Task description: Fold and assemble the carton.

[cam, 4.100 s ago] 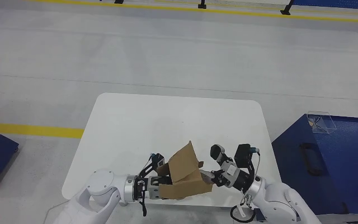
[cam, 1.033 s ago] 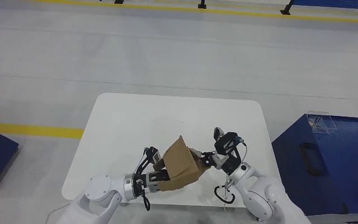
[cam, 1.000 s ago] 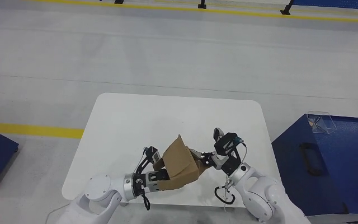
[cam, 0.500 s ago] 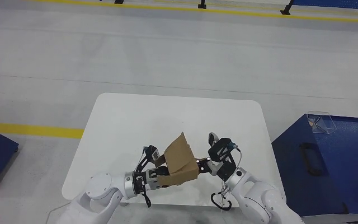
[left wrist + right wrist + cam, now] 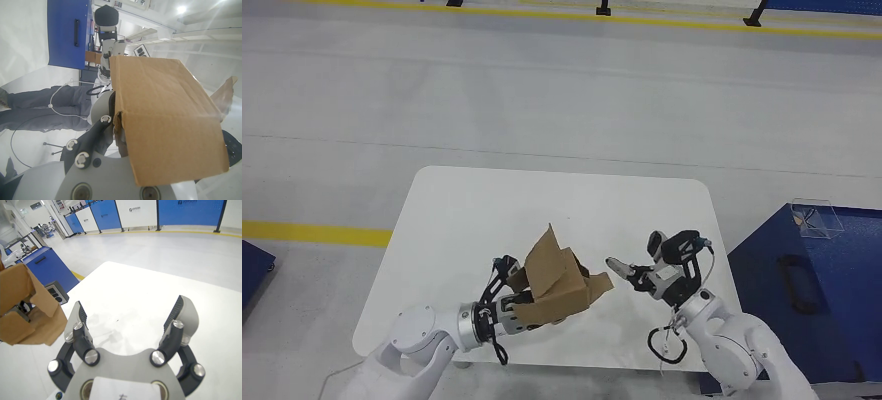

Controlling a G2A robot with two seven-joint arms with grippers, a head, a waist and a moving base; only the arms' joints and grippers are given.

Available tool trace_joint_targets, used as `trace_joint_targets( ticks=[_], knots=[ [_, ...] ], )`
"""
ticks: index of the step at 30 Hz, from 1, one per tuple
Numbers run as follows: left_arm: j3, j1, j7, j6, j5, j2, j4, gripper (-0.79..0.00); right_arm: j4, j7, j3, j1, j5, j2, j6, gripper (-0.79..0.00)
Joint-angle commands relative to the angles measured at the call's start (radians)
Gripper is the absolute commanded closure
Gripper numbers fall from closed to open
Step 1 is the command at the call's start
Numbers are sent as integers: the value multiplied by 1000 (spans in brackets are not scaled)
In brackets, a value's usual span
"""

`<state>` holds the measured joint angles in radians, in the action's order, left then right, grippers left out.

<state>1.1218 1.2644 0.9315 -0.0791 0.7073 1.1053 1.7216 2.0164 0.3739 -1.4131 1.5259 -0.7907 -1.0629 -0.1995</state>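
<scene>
White bench [image 5: 542, 200] in big hall. Carton [image 5: 557, 280] held up over near bench edge, half folded, flaps loose. Left jaws clamped on carton. Right jaws wide apart, empty, near it. Risk: only one hold, so push on flap may twist carton loose.

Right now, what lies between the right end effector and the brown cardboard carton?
Nothing but bare white table separates the right end effector from the brown cardboard carton, as the top view shows.
</scene>
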Motion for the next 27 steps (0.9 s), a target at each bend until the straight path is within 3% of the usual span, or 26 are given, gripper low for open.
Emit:
trace_joint_targets(
  ticks=[1, 7, 14, 27],
  knots=[
    [4, -3, 2, -6, 7, 0, -3, 0, -22, 52, 2, -2, 42, 2, -38, -785],
    [5, -9, -2, -21, 10, 1, -3, 0, -53, 135, 34, -13, 178, 2, -145, -785],
    [-12, -15, -1, -33, 1, 4, 6, 0, -60, 206, -9, -33, 399, 8, -240, -785],
    [-31, -13, 19, -27, -54, 3, 13, 0, -42, 192, -26, -35, 388, 13, -246, -785]
  ],
)
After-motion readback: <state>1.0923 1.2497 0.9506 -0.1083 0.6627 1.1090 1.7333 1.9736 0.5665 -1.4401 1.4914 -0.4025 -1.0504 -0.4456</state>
